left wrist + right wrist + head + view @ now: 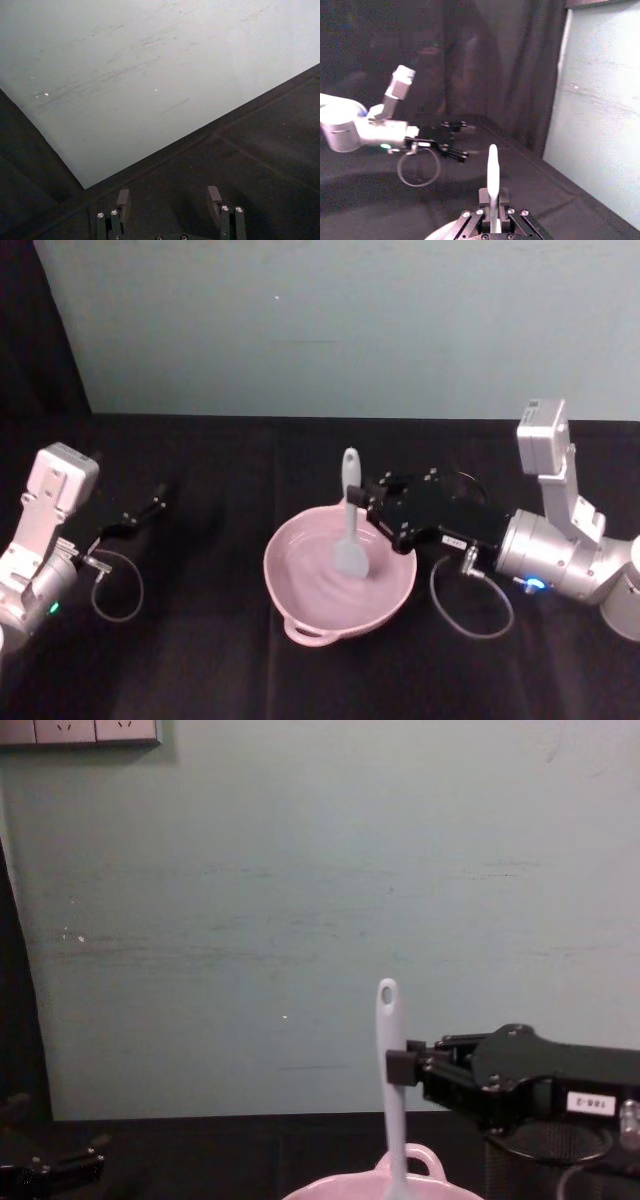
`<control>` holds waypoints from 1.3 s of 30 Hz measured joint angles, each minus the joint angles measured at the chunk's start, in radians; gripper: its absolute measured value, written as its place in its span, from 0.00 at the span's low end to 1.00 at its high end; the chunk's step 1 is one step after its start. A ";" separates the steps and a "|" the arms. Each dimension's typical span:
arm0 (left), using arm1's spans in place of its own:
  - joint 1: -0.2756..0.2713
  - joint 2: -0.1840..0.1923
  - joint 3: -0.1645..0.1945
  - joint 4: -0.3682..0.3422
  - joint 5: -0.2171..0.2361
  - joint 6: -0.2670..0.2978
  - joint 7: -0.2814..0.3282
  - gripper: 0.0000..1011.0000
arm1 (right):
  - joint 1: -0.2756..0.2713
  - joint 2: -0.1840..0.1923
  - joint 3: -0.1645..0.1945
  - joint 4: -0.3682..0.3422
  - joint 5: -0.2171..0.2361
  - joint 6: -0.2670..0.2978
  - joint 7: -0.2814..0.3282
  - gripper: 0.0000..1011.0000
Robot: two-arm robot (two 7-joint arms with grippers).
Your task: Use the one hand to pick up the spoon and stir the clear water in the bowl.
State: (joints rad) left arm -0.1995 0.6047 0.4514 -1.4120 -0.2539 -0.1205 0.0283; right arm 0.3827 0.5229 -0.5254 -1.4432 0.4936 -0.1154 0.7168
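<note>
The right claw (pixel 366 502) is clenched on the handle of the white spoon (pixel 350 525), holding it upright with its flat head dipped in the water of the pink bowl (pixel 288 570) at the middle of the black tabletop (pixel 200 670). The left claw (pixel 168 192) rests at the far left, released.

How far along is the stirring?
Pickup looks done: the right end effector is shut on the spoon, held upright. In hand: the spoon's head is dipped in the bowl. Left: stirring the water. The left end effector sits parked, open, far left.
</note>
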 joint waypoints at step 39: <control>0.000 0.000 0.000 0.000 0.000 0.000 0.000 0.99 | 0.035 -0.074 0.032 0.151 -0.001 -0.093 -0.012 0.11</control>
State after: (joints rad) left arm -0.1995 0.6047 0.4514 -1.4120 -0.2539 -0.1205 0.0283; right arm 0.4180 0.4494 -0.4929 -1.2922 0.4922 -0.2080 0.7046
